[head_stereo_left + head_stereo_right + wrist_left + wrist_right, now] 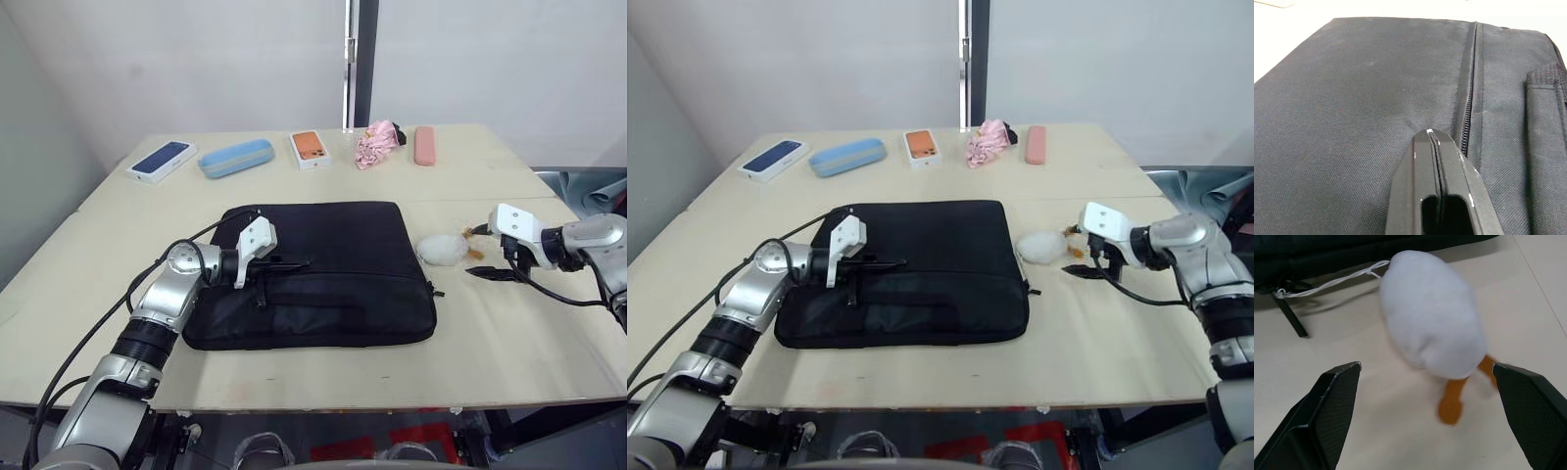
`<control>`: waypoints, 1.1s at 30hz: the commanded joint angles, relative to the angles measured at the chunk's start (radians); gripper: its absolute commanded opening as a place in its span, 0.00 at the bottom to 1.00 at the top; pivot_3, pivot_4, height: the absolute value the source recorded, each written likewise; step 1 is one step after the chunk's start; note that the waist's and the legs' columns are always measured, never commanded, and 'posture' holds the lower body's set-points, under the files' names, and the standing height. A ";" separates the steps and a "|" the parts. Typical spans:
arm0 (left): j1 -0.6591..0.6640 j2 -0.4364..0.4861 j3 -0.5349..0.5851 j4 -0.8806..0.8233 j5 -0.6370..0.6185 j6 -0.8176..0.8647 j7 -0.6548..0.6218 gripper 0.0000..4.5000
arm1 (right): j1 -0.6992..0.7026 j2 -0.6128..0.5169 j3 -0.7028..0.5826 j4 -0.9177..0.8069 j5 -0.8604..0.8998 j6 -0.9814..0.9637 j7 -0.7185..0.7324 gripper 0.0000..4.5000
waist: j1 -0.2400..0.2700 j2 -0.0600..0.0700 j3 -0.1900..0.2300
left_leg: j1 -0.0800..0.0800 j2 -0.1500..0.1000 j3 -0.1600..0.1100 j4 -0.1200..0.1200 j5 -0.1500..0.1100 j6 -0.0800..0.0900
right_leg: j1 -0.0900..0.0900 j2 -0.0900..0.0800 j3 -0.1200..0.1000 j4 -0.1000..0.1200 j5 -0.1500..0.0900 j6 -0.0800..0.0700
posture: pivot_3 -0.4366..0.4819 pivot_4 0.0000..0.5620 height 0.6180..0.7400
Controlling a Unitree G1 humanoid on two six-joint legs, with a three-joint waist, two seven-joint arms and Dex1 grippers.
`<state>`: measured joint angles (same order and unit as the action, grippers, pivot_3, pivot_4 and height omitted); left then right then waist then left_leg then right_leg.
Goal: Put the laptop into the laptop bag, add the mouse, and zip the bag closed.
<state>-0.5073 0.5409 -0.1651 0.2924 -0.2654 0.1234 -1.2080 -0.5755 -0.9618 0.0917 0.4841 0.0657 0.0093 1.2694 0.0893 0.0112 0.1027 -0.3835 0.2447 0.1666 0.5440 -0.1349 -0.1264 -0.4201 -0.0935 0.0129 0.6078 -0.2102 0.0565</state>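
Note:
The black laptop bag (323, 269) lies flat in the middle of the table, its zip line (1469, 98) running along the top panel. My left gripper (294, 262) rests low over the bag's left part, shut with nothing seen between its fingers (1449, 166). My right gripper (478, 253) hovers open just right of the bag, its fingers (1332, 401) on either side of a fluffy white lump with orange bits (1430, 328). A white string ties that lump to the bag's zip pull (1288, 308). The laptop and the mouse are out of view.
Along the table's far edge lie a dark-blue phone box (161, 160), a light-blue case (236, 157), an orange phone box (310, 149), a pink cloth bundle (377, 143) and a pink case (424, 145). Bare tabletop (323, 377) runs in front of the bag.

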 commanded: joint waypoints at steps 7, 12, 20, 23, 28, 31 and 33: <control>0.072 0.066 0.079 -0.196 -0.085 0.245 0.029 0.16 | -0.125 -0.025 -0.058 -0.040 0.099 0.125 0.117 1.00 | -0.003 -0.007 0.011 | -0.004 0.001 0.004 0.000 0.000 0.001 | -0.008 0.002 0.003 0.001 0.000 -0.001 | 0.48 0.27 1.00; 0.119 0.155 0.211 -0.329 -0.181 0.361 0.062 0.54 | -0.179 -0.022 -0.064 -0.038 0.123 0.176 0.144 1.00 | -0.016 -0.010 0.016 | -0.018 0.003 0.005 0.003 0.004 0.012 | -0.022 0.004 0.004 0.003 0.001 -0.001 | 0.48 0.27 1.00; 0.272 0.435 0.549 -0.337 -0.264 0.469 0.035 0.99 | -0.282 -0.061 -0.065 0.069 0.112 0.189 0.211 1.00 | -0.023 -0.015 0.035 | -0.021 0.004 0.004 0.010 0.000 0.014 | -0.024 0.005 0.004 0.006 0.001 -0.002 | 0.48 0.27 1.00; 0.325 0.530 0.655 -0.257 -0.254 0.466 0.007 0.99 | -0.307 -0.087 -0.069 0.108 0.107 0.191 0.230 1.00 | -0.018 -0.016 0.037 | -0.022 0.004 0.004 0.013 -0.002 0.015 | -0.024 0.004 0.004 0.006 0.001 -0.002 | 0.48 0.27 1.00; 0.361 0.695 0.750 -0.049 -0.207 0.437 -0.064 0.99 | -0.348 -0.148 -0.068 0.166 0.096 0.197 0.275 1.00 | -0.012 -0.017 0.039 | -0.021 0.004 0.004 0.019 -0.005 0.017 | -0.021 0.003 0.005 0.008 0.001 -0.003 | 0.48 0.27 1.00; 0.350 0.758 0.739 0.025 -0.198 0.430 -0.109 0.99 | -0.371 -0.163 -0.074 0.183 0.102 0.208 0.293 1.00 | -0.007 -0.017 0.039 | -0.021 0.004 0.004 0.022 -0.005 0.017 | -0.021 0.003 0.005 0.010 0.001 -0.004 | 0.48 0.27 1.00; 0.323 0.780 0.727 0.049 -0.213 0.447 -0.132 0.99 | -0.385 -0.164 -0.083 0.181 0.119 0.230 0.301 1.00 | -0.005 -0.017 0.039 | -0.021 0.004 0.004 0.023 -0.005 0.017 | -0.020 0.003 0.006 0.011 0.001 -0.004 | 0.48 0.27 1.00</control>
<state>-0.1601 1.2867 0.5471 0.3257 -0.4641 0.5676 -1.3129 -0.9304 -1.1037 0.0492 0.6684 0.1615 0.2257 1.5342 0.0841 -0.0059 0.1419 -0.4038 0.2485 0.1709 0.5691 -0.1402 -0.1092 -0.4403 -0.0910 0.0193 0.6210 -0.2091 0.0519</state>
